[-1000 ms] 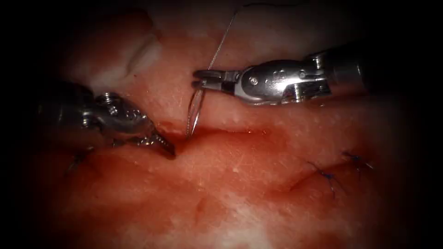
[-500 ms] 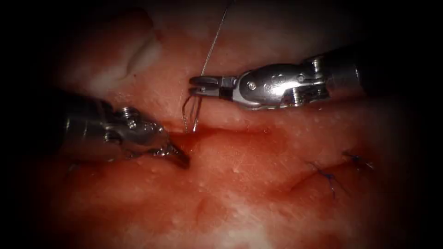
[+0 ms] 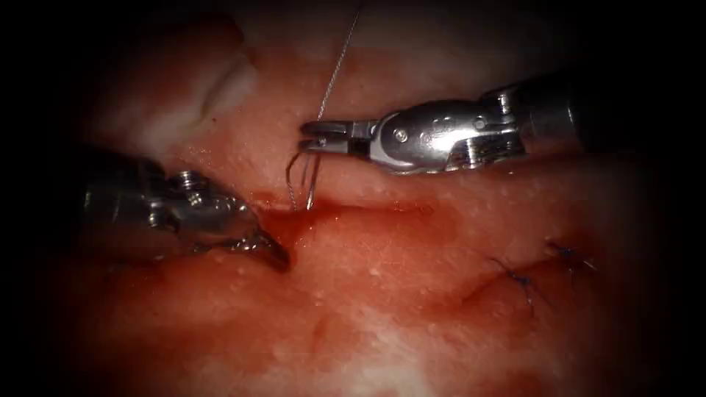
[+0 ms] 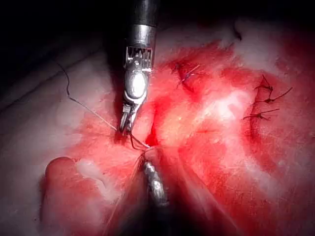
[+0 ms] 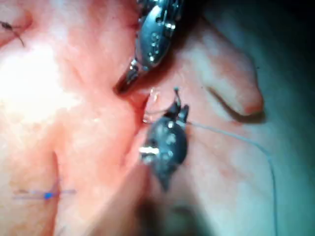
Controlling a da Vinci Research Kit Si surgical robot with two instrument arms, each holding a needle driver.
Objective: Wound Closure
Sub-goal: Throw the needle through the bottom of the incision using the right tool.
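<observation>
Above the cut [image 3: 368,209], the level right tool [image 3: 312,137] clamps the needle [image 3: 312,187]; left tool's [image 3: 272,250] jaws unclear.

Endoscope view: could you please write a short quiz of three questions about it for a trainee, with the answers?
1. True or false: the right tool grips the needle in shut jaws, and the thread runs upward from there.
2. The needle's tip is: A) down at the edge of the cut; B) pointing straight up; C) out past the picture's right edge.
3. Fill in: the left tool rests its tip on the tissue to the ___ of the needle.
Key: 1 true; 2 A; 3 left.
</observation>
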